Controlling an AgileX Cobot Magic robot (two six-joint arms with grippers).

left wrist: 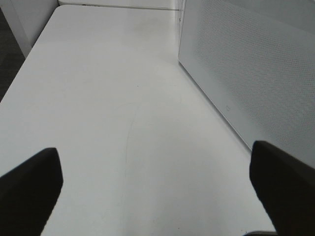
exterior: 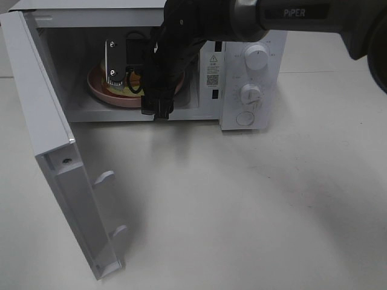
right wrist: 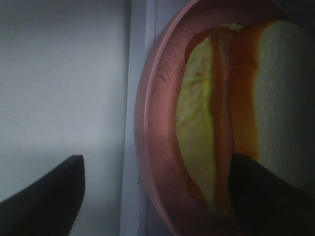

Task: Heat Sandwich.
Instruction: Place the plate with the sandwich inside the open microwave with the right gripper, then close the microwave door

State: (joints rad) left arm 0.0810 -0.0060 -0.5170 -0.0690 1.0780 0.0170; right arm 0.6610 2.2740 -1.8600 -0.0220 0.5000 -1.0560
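Right wrist is showing us the sandwich (right wrist: 231,113) lying on the plate (right wrist: 157,123) inside the microwave (exterior: 233,90). Our right gripper (right wrist: 157,164) is gaping, grasping nothing: one finger overlapping the sandwich, the other outside the rim. Our left gripper (left wrist: 155,162) is hanging released over the table (left wrist: 98,98) beside the door (left wrist: 256,73).

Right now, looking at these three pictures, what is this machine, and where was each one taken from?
It is a robot with two arms. The high camera looks down on a white table where a microwave stands, door open. The right arm reaches inside, where a sandwich lies on a pink plate. The other cameras sit on the wrists. The right fingers stand apart over the plate's rim, gripping nothing. The left fingers are wide open above the table, empty.
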